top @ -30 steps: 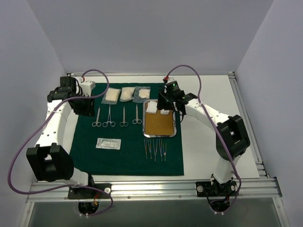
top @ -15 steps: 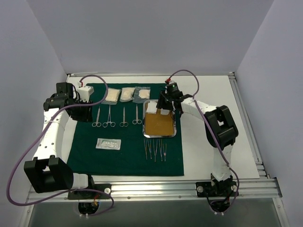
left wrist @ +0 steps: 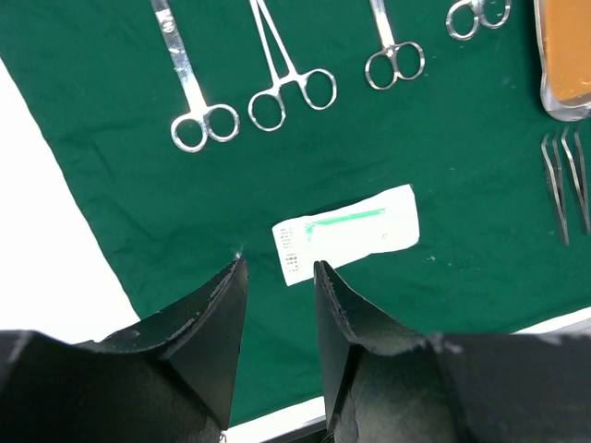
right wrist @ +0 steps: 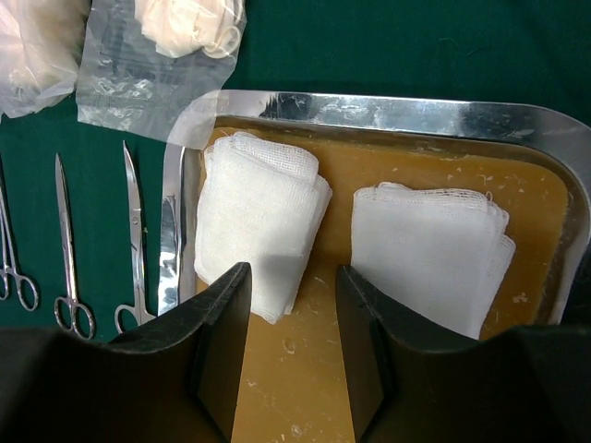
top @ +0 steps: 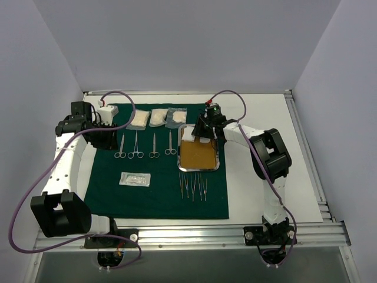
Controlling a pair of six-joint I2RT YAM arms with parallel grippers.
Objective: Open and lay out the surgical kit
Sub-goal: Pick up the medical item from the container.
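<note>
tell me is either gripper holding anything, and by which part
Nothing held. Left gripper is open over the green cloth; right gripper is open over the tray, gripping neither gauze pad.

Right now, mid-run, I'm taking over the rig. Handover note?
Left gripper: open, empty, over the left side of the drape, with the flat packet in its view.
Right gripper: open, empty, over two gauze pads at the far end of the tray.
Done: drape spread; four ring-handled tools in a row; tweezers just near of the tray; three clear packets along the far edge.
Left: probably moving the gauze pads out of the tray.
</note>
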